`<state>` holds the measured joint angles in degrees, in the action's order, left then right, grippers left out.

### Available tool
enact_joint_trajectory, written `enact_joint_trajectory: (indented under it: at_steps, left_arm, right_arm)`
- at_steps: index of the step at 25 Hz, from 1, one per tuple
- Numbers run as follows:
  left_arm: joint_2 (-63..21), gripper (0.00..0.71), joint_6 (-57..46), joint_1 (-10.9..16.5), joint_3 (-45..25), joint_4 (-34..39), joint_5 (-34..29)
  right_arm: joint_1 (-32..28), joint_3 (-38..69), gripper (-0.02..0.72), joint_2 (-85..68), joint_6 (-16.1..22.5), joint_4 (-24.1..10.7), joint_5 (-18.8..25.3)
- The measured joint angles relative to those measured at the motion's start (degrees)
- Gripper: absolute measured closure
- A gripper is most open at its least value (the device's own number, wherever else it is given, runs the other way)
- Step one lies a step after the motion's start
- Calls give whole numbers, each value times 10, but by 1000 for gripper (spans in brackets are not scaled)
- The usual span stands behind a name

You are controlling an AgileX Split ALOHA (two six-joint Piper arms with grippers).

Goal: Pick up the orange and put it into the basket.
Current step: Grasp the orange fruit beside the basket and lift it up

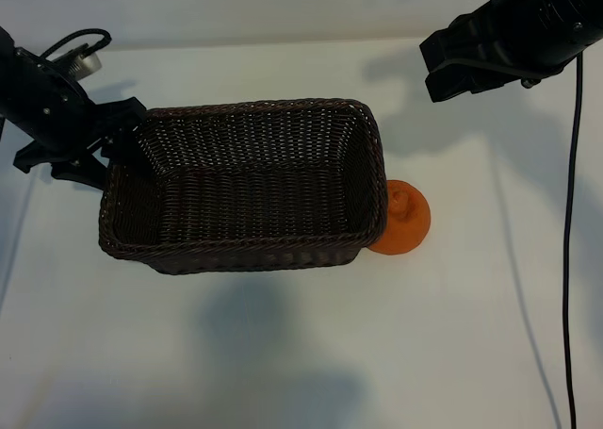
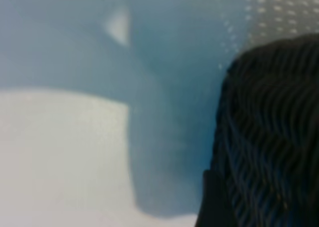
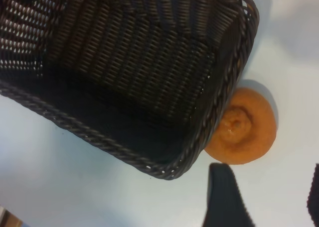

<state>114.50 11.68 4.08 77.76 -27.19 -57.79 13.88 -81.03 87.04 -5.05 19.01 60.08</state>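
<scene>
The dark brown woven basket (image 1: pixel 236 252) stands in the middle of the white table. The orange (image 1: pixel 407 220) lies on the table against the outside of the basket's right end, knob up, and shows in the right wrist view as the orange (image 3: pixel 246 127) beside the basket's rim (image 3: pixel 99 142). My left gripper (image 1: pixel 118 146) is at the basket's left end, fingers spread, holding nothing; in its wrist view one finger (image 2: pixel 214 202) lies against the basket's wall (image 2: pixel 269 137). My right gripper (image 1: pixel 452 66) hangs open above the table behind the orange, and its fingertips (image 3: pixel 224 197) hold nothing.
A black cable (image 1: pixel 570 259) hangs down along the right side. Bare white table (image 1: pixel 283 354) lies in front of the basket and to the right of the orange.
</scene>
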Motion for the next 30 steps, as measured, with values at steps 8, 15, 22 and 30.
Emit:
enact_joint_trajectory:
  at_steps: [8,15,22,30]
  left_arm:
    - [-48,187,1,11,1,2,-57]
    - [-109,187,0,11,1,8,-88]
    - [-190,187,1,11,1,18,-96]
    - [-257,187,1,11,1,20,-96]
  right_arm:
    - [0,0,293,0,0,0,0]
    - [0,0,293,0,0,0,0]
    - [0,0,293,0,0,0,0]
    - [0,0,293,0,0,0,0]
